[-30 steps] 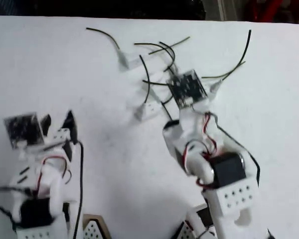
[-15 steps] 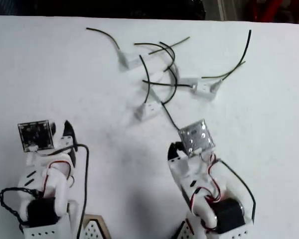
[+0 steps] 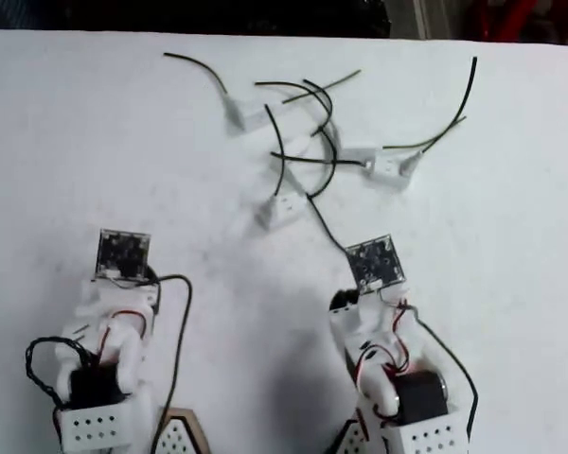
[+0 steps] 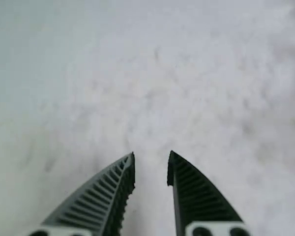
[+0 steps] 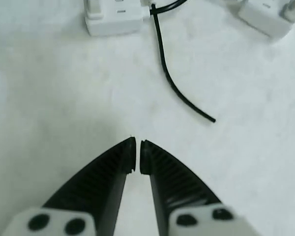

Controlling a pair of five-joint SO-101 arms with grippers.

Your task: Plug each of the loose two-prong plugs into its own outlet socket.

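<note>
Right gripper point(image 5: 137, 150): tips together, empty. Left gripper point(image 4: 151, 162): tips slightly apart, empty. Both sit near the arm bases over bare table point(image 3: 95, 142), well apart from the plugs. Farther out, three white plug/socket bodies: near body point(image 3: 279, 209), right body point(image 3: 388, 166), far body point(image 3: 246, 116). Black cords point(image 5: 159, 44) tangled, roughly seven, count not firm. Can't tell which are mated, so progress unconfirmed

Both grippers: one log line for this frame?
left gripper: slightly open, empty, over bare table | right gripper: shut, empty, short of white connector block and black cable
</note>
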